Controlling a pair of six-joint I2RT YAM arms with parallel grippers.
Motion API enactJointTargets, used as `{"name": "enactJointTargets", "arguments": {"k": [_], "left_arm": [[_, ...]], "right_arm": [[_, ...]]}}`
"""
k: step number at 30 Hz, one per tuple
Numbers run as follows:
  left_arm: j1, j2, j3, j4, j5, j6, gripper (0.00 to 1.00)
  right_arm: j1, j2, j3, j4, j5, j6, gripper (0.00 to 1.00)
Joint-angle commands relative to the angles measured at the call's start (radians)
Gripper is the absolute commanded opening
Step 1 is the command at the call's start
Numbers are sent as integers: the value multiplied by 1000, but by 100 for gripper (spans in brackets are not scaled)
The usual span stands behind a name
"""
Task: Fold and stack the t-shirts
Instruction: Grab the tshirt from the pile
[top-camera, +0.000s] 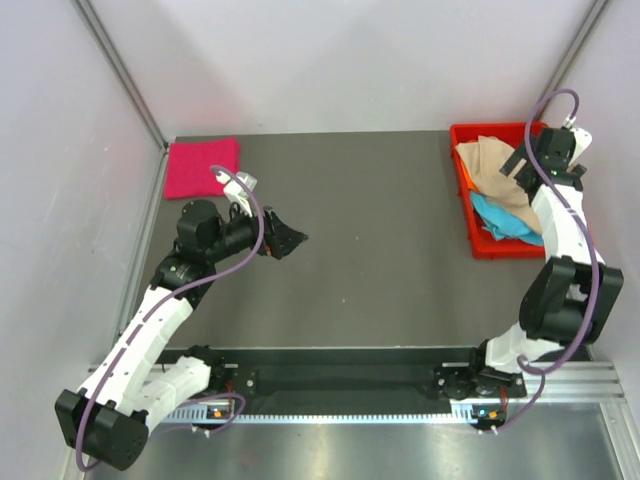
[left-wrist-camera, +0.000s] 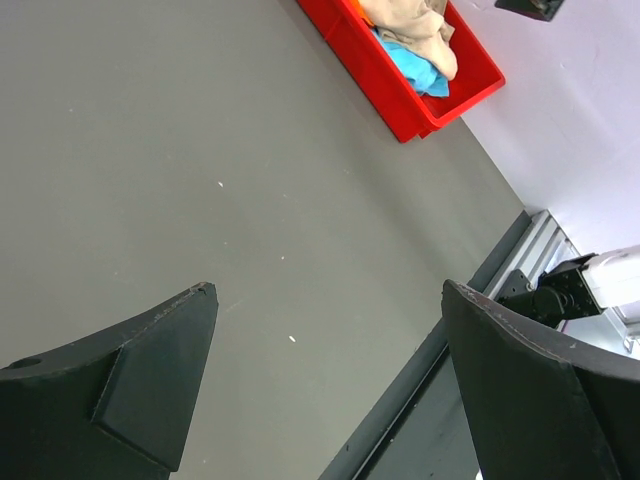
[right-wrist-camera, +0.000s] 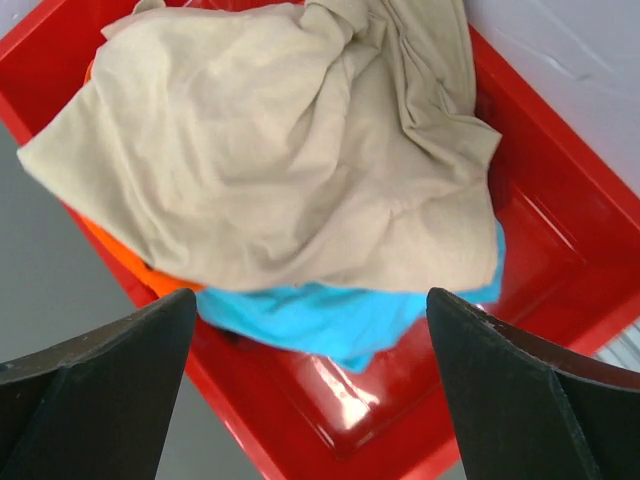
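At the far right corner of the table (top-camera: 380, 280), a beige shirt (right-wrist-camera: 300, 150) is heaped over a blue shirt (right-wrist-camera: 330, 318) and an orange shirt (right-wrist-camera: 130, 262) in a red tray (right-wrist-camera: 560, 270); a pink shirt (top-camera: 202, 167) lies folded at the far left corner. The right claw (right-wrist-camera: 310, 300) is held open just above the beige shirt, and the left claw (left-wrist-camera: 328, 290) is held open and empty over the table's left side. Fetching the next shirt seems to be in hand: a descent and a pinch on the beige cloth are called for.

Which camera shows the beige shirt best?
The right wrist view: the beige shirt fills the frame, crumpled over a blue shirt. The top view shows it small, partly behind the right arm; the left wrist view catches only a corner.
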Motion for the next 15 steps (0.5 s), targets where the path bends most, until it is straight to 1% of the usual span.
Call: {"name": "enactJointTargets", "arguments": {"k": [1,8,11,12,13,14,15], "left_arm": [[2,-10,-11,56,24,-7,98],[3,-12,-11,53,18,-4,97],[3,-4,-11,47,10,-5,97],[3,1,-9,45,11,-7,96],[3,4,-11,45,15,-8,96],[3,7,-11,47,18,-8,96],[3,10,-11,47,16,-8,96]], "right_arm": [[-35,88,91,96,-93,30,97],[-50,253,145,84,-87,105,93],[-50,280,106,163,-104,111,93],[-53,300,106,180,-112,102,90],[-54,314,115,180,-118,102,86],[-55,328,132,170,-133,84,74],[-63,345,158,148,-183,72,46]]}}
